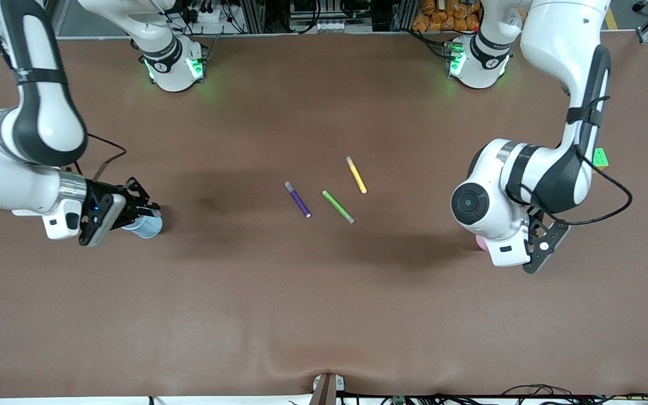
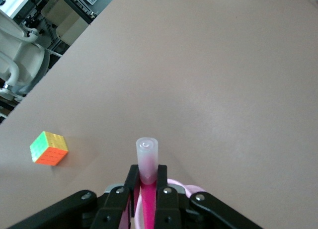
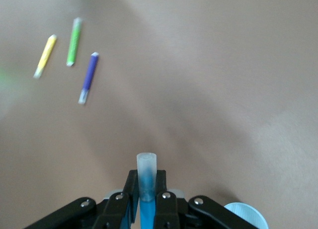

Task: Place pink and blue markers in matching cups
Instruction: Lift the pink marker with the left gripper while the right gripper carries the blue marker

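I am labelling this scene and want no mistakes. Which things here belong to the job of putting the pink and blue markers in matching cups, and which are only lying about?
Belonging to the job:
- pink marker, clamped in the left gripper
- pink cup, under that gripper
- blue marker, clamped in the right gripper
- blue cup, under that gripper

Lying about:
- purple marker
- green marker
- yellow marker
- colour cube

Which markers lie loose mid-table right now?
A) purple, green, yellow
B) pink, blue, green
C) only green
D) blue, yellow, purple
A: the purple marker, green marker and yellow marker lie on the table; the pink marker and blue marker are held in jaws.
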You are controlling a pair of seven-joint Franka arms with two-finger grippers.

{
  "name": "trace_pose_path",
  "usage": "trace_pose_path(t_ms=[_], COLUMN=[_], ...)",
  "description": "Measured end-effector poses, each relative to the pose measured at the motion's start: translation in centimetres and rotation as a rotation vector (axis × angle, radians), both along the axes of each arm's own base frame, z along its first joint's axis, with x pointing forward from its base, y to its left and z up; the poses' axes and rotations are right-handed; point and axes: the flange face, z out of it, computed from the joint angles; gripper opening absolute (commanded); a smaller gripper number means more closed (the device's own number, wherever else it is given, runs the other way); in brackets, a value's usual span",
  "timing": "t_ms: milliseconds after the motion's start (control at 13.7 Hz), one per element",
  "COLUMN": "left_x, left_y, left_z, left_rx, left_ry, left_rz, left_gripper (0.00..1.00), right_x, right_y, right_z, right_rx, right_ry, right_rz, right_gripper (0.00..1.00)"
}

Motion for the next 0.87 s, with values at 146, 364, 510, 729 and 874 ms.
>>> trace_pose_path(t_ms=[146, 364, 510, 729, 874], left_x=[0.1, -0.1, -0.4, -0.8, -0.8], left_y=[-0.2, -0.7, -1.0, -1.0, -1.0], left_z=[-1.7, -3.8, -4.9, -6.1, -6.3], left_rx=[0.009, 0.018, 0.024, 0.033, 0.035], left_ry=[-0.016, -0.022, -0.021, -0.004, -0.001], left_rz=[0.016, 0.040, 0.051, 0.053, 0.054], left_gripper=[0.00, 0.00, 0.00, 0.09, 0.70], right_x=[-0.3, -1.0, -1.5, -2.3, -2.3], right_y=[-0.3, -2.3, -4.5, -7.6, -8.7], right_z=[-0.3, -1.2, -1.9, -4.0, -6.2], right_rx=[0.064, 0.150, 0.227, 0.382, 0.494], right_ry=[-0.052, -0.101, -0.127, -0.176, -0.191], right_rz=[0.132, 0.287, 0.355, 0.427, 0.468], right_gripper=[0.00, 0.00, 0.00, 0.00, 0.00])
